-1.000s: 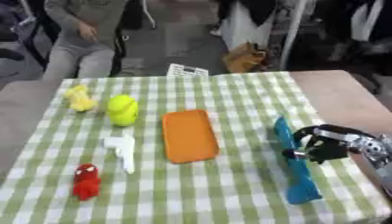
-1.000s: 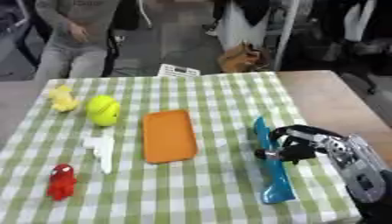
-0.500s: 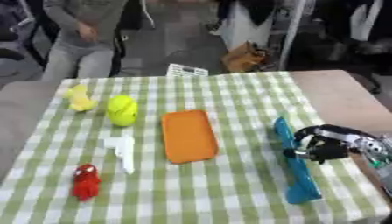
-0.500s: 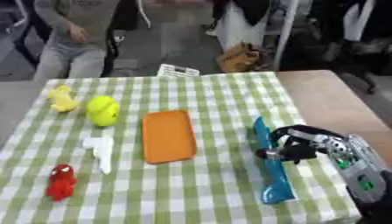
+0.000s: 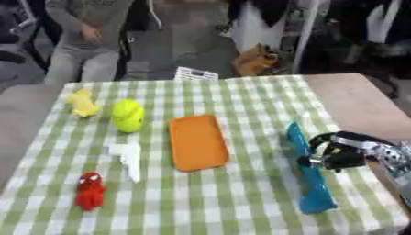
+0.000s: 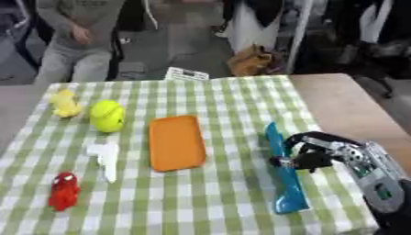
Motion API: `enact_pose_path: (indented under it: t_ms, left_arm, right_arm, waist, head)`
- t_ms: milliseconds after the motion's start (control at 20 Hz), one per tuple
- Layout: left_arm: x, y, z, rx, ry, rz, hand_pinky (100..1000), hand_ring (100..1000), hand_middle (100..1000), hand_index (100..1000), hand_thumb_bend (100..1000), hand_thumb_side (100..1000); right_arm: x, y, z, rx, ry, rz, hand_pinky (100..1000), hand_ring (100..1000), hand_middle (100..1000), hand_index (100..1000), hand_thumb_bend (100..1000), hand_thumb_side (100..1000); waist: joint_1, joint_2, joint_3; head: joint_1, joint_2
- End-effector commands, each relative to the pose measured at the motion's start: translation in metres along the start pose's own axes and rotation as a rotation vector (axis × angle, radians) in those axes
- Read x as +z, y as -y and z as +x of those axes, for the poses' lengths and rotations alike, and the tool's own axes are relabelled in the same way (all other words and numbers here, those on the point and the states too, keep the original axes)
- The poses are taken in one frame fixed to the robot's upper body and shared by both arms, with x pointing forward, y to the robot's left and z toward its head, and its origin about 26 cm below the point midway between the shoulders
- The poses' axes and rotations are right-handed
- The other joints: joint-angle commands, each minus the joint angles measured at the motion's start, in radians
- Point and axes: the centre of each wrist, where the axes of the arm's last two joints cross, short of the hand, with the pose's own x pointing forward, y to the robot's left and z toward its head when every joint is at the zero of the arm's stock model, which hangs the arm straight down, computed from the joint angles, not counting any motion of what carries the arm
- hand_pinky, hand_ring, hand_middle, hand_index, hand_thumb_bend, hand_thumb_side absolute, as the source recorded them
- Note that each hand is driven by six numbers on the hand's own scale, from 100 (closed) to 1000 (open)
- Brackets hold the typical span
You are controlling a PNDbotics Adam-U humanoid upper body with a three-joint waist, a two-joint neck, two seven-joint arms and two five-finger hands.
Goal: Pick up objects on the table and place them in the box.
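A long blue object (image 5: 308, 174) lies on the checked cloth at the right. My right hand (image 6: 314, 152) comes in from the right, its fingers curled at the blue object's middle, touching its right edge. Whether they close round it I cannot see. An orange flat tray-like piece (image 5: 197, 142) lies in the middle. Left of it are a yellow-green ball-like toy (image 5: 128, 115), a yellow toy (image 5: 82, 102), a white toy (image 5: 127, 156) and a red figure (image 5: 90, 191). The left hand shows in neither view.
The green-and-white checked cloth (image 5: 233, 206) covers the table; bare wood (image 5: 353, 98) shows at the right edge. A white basket-like object (image 5: 196, 73) sits at the far edge. A person sits beyond the table.
My right hand has barely shifted at the blue object. The objects on the cloth lie where they were.
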Motion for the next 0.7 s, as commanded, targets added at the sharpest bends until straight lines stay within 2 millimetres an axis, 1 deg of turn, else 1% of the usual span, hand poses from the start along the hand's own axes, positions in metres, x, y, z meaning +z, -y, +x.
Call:
enact_pose_path:
  t_ms: [50, 700]
  left_arm:
    - [-0.0048, -0.0047, 0.0052, -0.012, 0.025, -0.003, 541, 676, 726, 840, 204, 838]
    - [-0.0048, -0.0044, 0.0052, -0.011, 0.025, -0.005, 540, 676, 726, 840, 204, 838]
  right_arm:
    - [0.0023, 0.0074, -0.0001, 0.019, -0.003, -0.013, 544, 730, 845, 928, 575, 698]
    - [-0.0024, 0.0035, 0.0007, 0.026, 0.003, 0.009, 540, 726, 841, 921, 569, 693]
  waist:
    - [-0.015, -0.002, 0.001]
    - [-0.015, -0.002, 0.002]
  head:
    - [-0.001, -0.004]
    - [-0.002, -0.003]
